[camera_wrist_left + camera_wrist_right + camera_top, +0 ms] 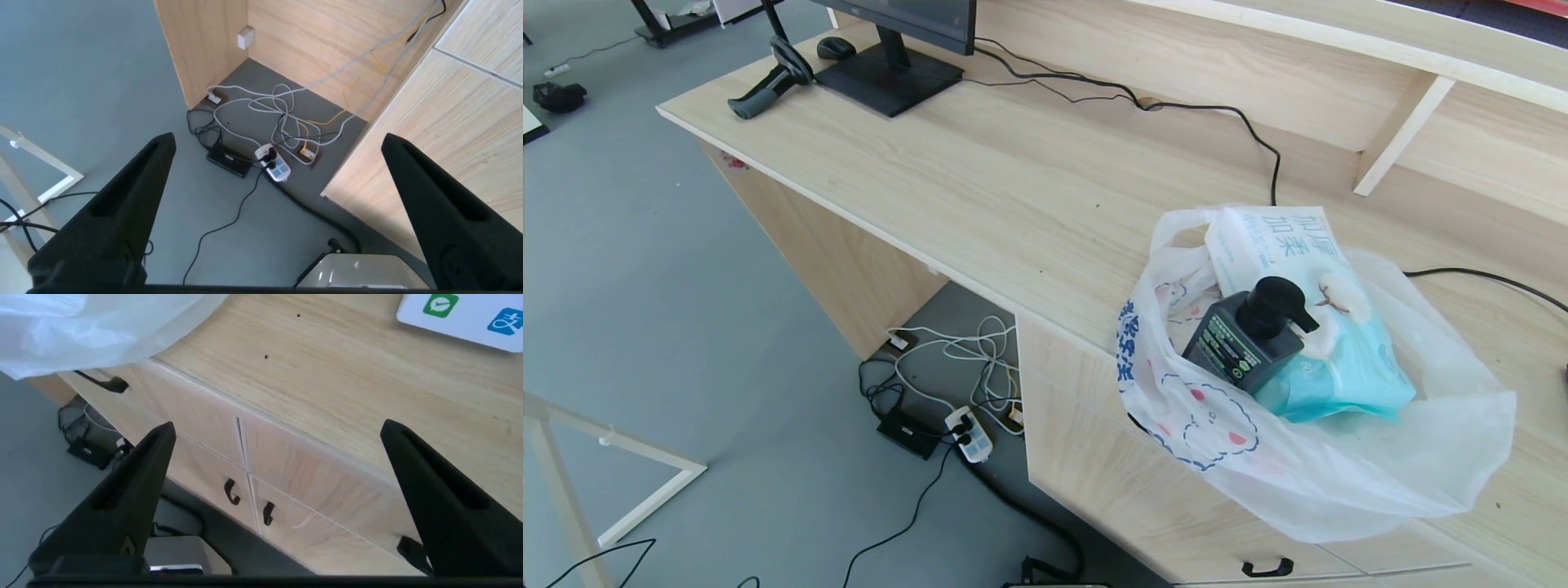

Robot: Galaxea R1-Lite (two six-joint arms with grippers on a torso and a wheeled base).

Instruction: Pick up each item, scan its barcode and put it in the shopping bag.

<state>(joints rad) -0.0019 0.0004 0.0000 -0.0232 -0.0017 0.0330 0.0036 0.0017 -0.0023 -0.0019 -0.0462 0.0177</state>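
A white plastic shopping bag (1339, 465) lies open on the wooden counter (1013, 196) at the right. Inside it rest a dark pump bottle (1245, 339) and a white-and-teal tissue pack (1331, 359). A handheld barcode scanner (768, 82) lies at the counter's far left corner. My left gripper (278, 204) hangs open above the floor beside the counter, nothing between its fingers. My right gripper (278, 498) is open over the counter's front edge, near a corner of the bag (90, 327), and holds nothing.
A monitor stand (890, 73) and a mouse (835, 47) sit near the scanner. A black cable (1241, 122) runs across the counter. A power strip (968, 433) and tangled cords lie on the floor. Drawer handles (245, 502) front the counter. A white card (474, 318) lies on top.
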